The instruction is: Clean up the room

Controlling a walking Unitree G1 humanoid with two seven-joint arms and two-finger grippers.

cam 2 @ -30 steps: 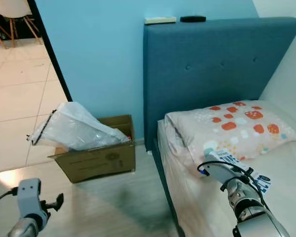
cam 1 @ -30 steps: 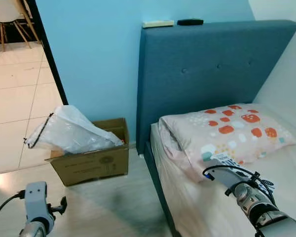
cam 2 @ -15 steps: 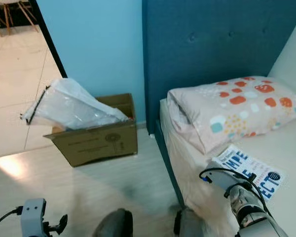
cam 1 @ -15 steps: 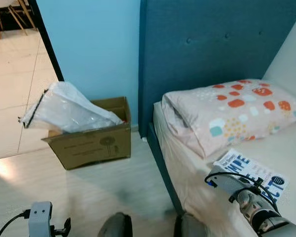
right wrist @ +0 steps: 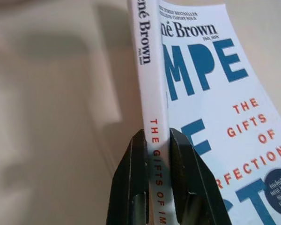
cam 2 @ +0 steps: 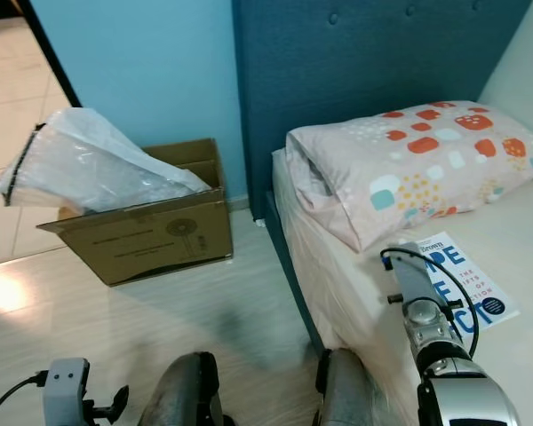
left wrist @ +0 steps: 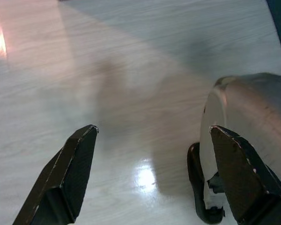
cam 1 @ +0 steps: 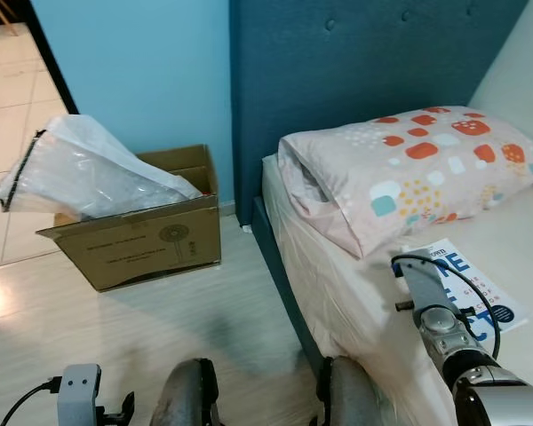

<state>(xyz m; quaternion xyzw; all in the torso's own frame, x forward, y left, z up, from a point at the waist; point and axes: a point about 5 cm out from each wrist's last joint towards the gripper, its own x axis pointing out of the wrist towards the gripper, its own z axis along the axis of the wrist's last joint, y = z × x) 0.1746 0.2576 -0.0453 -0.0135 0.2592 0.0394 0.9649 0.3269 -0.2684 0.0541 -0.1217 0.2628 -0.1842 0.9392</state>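
- Book (right wrist: pixel 196 93), white cover with blue and orange lettering, is held tilted over the bed (cam 1: pixel 338 293) at lower right of the head views, just below the pillow (cam 1: pixel 409 169).
- Right gripper (right wrist: pixel 160 183) is pinched on the book's spine at its near end; both black fingers (right wrist: pixel 131 187) press either side of the spine in the right wrist view.
- In the head views the right arm reaches from the bottom right corner to the book's left edge; book is tilted, spine raised off the sheet.
- Pillow, pink with orange and teal patches, sits mid right against the dark blue headboard (cam 1: pixel 364 80).
- Cardboard box (cam 1: pixel 133 240) on the floor at centre left, beside the bed and against the light blue wall, with a clear plastic bag (cam 1: pixel 80 177) sticking out of it.
- Left gripper (left wrist: pixel 154 183) hangs low at lower left, fingers spread wide over the pale wood floor (left wrist: pixel 107 70), holding nothing; idle.
- Progress, judged: early. Book grasped and being lifted off the bed; carry to wherever it belongs is left. Destination cannot be told from the frames.
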